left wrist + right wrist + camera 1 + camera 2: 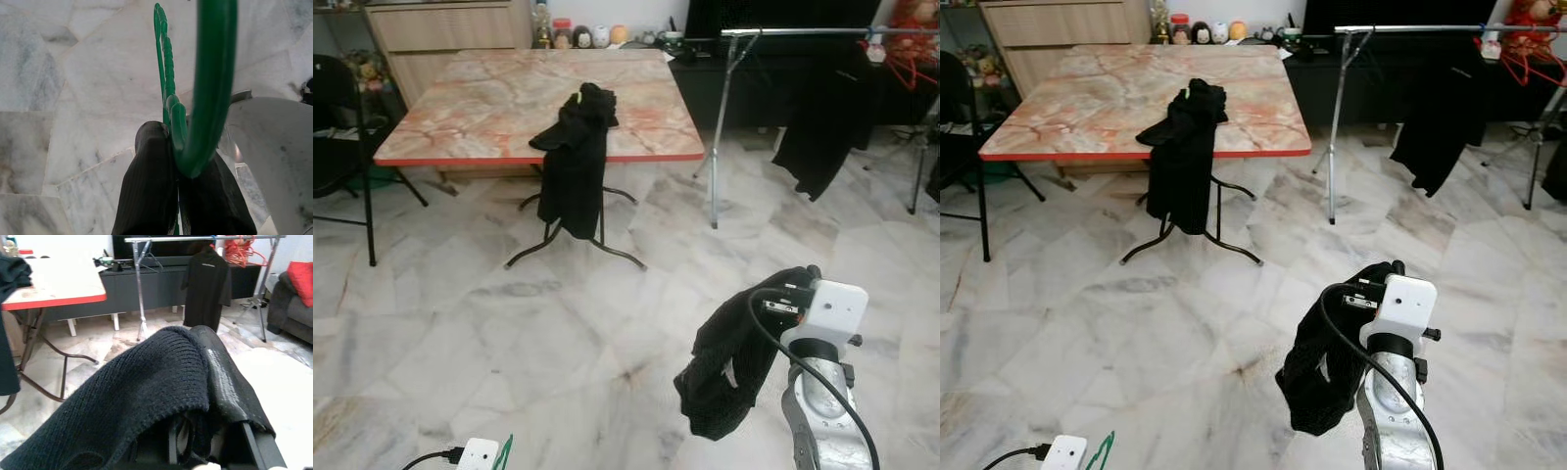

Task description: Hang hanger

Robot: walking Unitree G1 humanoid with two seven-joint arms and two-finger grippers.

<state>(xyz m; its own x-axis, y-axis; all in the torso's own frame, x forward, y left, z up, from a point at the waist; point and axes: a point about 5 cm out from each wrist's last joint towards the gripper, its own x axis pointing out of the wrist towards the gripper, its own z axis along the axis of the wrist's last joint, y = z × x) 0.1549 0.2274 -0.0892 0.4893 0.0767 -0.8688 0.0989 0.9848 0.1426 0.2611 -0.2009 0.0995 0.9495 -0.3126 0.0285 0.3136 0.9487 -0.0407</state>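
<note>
Pinching green hanger (172, 98) in closed left jaws | black garment (734, 357) covers right jaws, state unclear

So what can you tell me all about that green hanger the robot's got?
The green hanger looks like smooth plastic, bright green. A thick curved piece, likely the hook, bends down to the left gripper, whose black jaws are shut on it where it meets a thinner, ridged bar. That bar runs away over the pale marble floor. Nothing hangs on it. In the head view only a small green tip peeks up low on the robot's left side.
</note>
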